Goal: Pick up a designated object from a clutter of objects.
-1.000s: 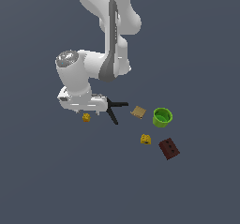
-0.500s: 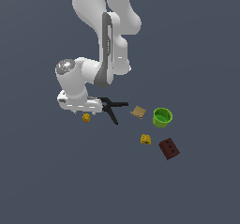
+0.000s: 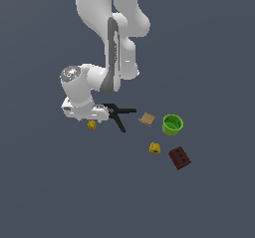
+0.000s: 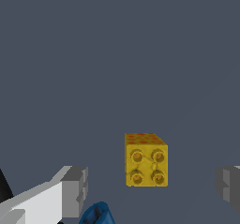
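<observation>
The designated object, a tiny golden-yellow block (image 3: 91, 125) with dark round spots, lies on the floor at the exterior view's left end of the clutter. My gripper (image 3: 88, 117) hangs just above it. In the wrist view the block (image 4: 146, 160) sits apart from and between my two grey fingertips (image 4: 75, 190), with the gripper (image 4: 152, 190) open and empty. The rest of the clutter is the black spring clamp (image 3: 118, 114), tan square (image 3: 147, 118), green cup (image 3: 172, 124), lemon-yellow block (image 3: 155, 148) and dark red-brown block (image 3: 180, 158).
The black clamp lies closest to my hand, on its exterior-view right side, with its jaw end reaching under the wrist. A blue shape (image 4: 97, 214) shows at the wrist picture's edge. The floor is plain dark grey.
My hand has come down a little toward the golden-yellow block. The objects have not moved.
</observation>
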Robot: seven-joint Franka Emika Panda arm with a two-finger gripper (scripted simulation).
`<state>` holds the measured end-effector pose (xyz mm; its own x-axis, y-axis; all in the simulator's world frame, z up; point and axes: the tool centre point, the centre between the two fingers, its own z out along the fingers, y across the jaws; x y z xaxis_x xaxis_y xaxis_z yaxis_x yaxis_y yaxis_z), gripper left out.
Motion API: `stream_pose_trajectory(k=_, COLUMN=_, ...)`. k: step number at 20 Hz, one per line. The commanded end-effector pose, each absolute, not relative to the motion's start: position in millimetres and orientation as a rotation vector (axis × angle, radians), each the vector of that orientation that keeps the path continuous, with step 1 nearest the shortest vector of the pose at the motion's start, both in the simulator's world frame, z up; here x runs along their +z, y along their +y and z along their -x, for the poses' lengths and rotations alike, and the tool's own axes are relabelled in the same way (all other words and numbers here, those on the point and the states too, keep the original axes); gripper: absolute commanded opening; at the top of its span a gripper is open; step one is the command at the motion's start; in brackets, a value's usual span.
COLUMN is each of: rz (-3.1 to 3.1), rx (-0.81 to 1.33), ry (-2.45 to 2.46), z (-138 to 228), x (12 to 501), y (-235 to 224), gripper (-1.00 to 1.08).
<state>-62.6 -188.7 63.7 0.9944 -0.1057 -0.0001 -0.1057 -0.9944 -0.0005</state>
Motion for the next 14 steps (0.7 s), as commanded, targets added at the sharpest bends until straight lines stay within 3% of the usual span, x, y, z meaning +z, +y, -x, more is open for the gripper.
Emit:
stream_pose_trajectory(k=1, rz=3.136, rx=0.001, ry=0.166, z=63, x=54, y=-189, gripper=1.0)
stream_pose_trajectory(k=12, rz=3.137, rx=0.001, ry=0.167, z=64, x=22, y=-189, gripper=1.0)
stream_pose_trajectory(k=13, rz=3.137, rx=0.001, ry=0.167, z=64, x=22, y=-189, gripper=-1.0)
stream_pose_trajectory(k=14, rz=3.137, rx=0.001, ry=0.167, z=64, x=22, y=-189, gripper=-1.0)
